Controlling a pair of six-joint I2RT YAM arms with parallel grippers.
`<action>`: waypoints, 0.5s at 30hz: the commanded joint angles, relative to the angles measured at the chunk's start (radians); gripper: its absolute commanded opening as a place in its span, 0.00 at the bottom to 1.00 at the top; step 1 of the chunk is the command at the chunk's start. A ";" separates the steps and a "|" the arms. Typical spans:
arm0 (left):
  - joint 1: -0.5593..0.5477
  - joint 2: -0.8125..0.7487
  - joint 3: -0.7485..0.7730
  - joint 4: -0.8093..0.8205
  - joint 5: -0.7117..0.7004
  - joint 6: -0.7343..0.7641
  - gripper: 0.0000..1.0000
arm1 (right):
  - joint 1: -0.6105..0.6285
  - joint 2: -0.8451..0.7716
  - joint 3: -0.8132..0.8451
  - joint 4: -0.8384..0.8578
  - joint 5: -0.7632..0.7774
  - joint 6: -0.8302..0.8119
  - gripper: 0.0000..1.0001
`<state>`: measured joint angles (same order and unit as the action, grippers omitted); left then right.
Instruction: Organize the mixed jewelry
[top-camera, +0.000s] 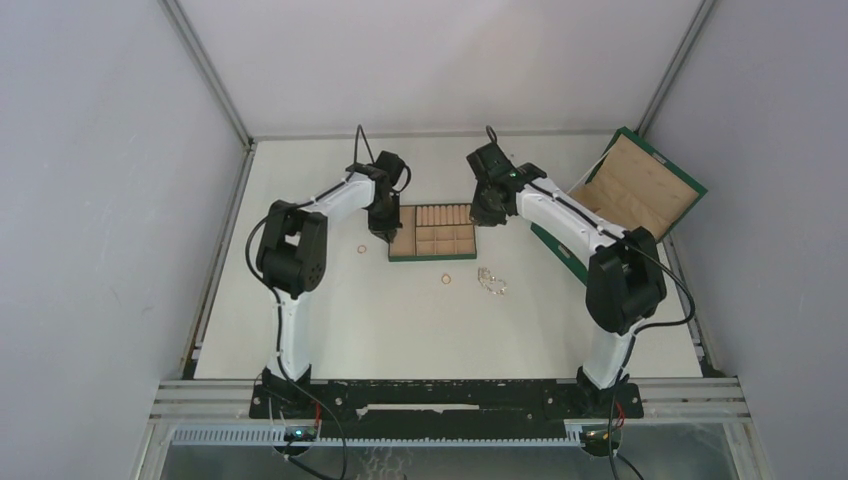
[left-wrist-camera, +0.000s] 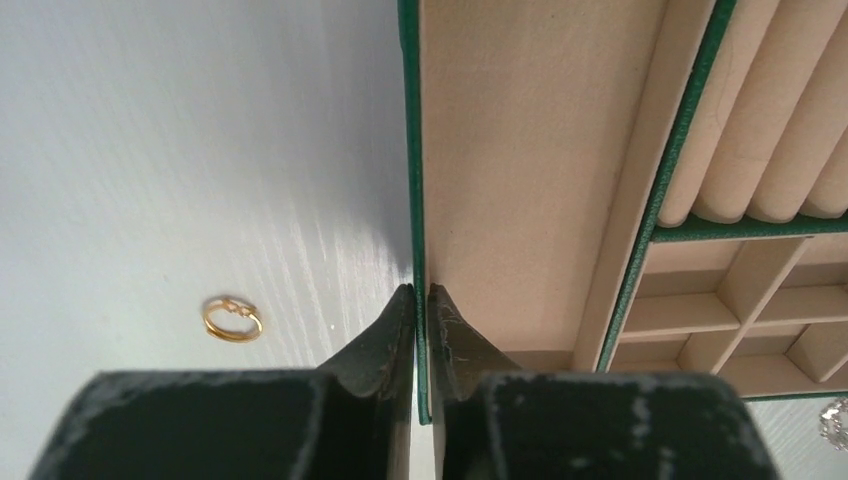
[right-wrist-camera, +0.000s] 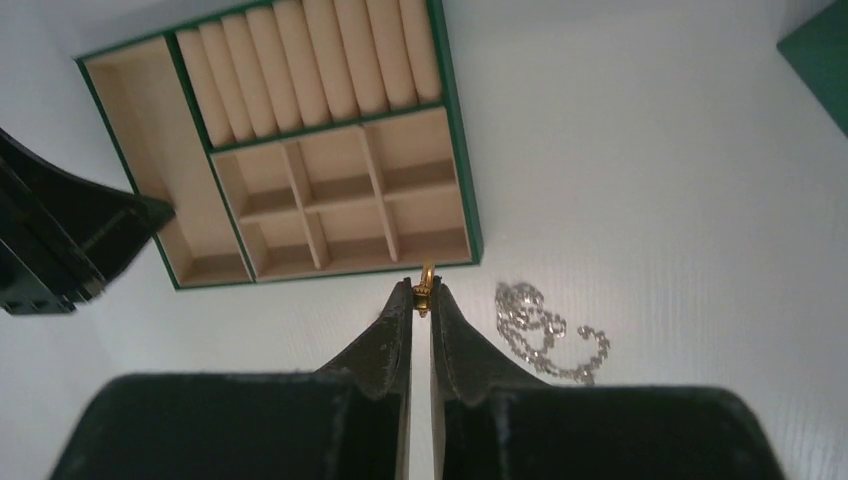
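The tan compartmented tray (top-camera: 430, 258) with a green edge lies mid-table. My left gripper (top-camera: 384, 228) is shut on its left wall (left-wrist-camera: 409, 150), one finger on each side. A gold ring (left-wrist-camera: 232, 319) lies on the table left of the tray (top-camera: 362, 247). My right gripper (top-camera: 487, 213) hovers high over the tray's right side. It is shut on a thin gold ring (right-wrist-camera: 427, 272), held edge-on at the fingertips. Another gold ring (top-camera: 446, 278) lies in front of the tray. The silvery chain tangle (top-camera: 491, 282) lies to its right (right-wrist-camera: 545, 332).
The large green box (top-camera: 640, 185) with tan lining stands open at the back right, behind my right arm. The tray's roll slots (right-wrist-camera: 310, 60) and small compartments (right-wrist-camera: 340, 190) hold nothing. Grey walls enclose the table on three sides.
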<state>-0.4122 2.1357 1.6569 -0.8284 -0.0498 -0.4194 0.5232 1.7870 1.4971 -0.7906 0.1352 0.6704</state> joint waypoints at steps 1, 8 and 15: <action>-0.020 -0.066 -0.002 -0.034 0.004 -0.015 0.18 | -0.010 0.061 0.110 0.001 0.059 -0.020 0.00; -0.019 -0.141 0.003 -0.050 -0.030 -0.006 0.42 | -0.024 0.204 0.238 0.006 0.054 -0.087 0.00; -0.020 -0.292 -0.024 -0.076 -0.046 -0.006 0.46 | -0.026 0.334 0.382 -0.028 0.040 -0.129 0.00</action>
<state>-0.4290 1.9965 1.6558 -0.8982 -0.0887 -0.4202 0.5034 2.0838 1.7832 -0.8051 0.1730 0.5865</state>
